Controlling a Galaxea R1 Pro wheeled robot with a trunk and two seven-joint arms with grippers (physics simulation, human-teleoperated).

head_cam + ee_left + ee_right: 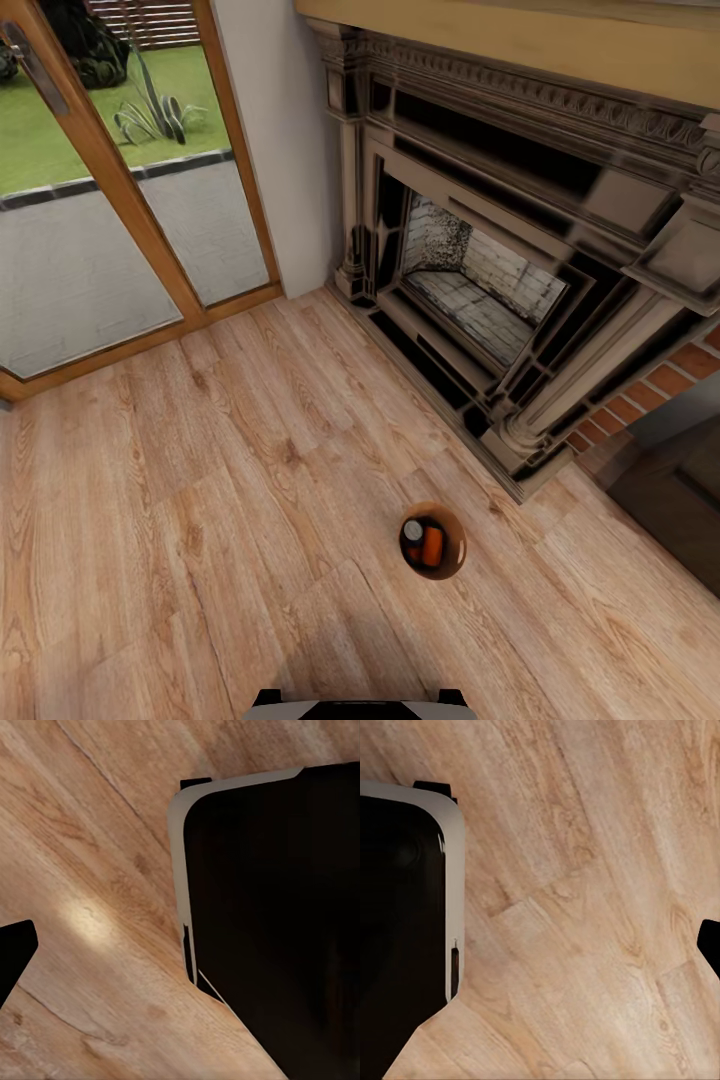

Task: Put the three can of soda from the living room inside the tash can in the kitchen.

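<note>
Pale oak boards (200,480) cover the floor, and on them, in front of the robot, stands the tash can (452,565) — its glossy orange-brown inside facing up, well clear of the ornate fireplace (520,250) beyond it. Inside lie cans of soda: an orange-red one (432,546) and a dark one with a silvery top (413,529) just beside it. A wood-framed glass door (100,200) opens on grass at the left. Both wrist views look down on floorboards beside the robot's dark, grey-edged base (277,922) — whether either pincer is open or closed cannot be told.
</note>
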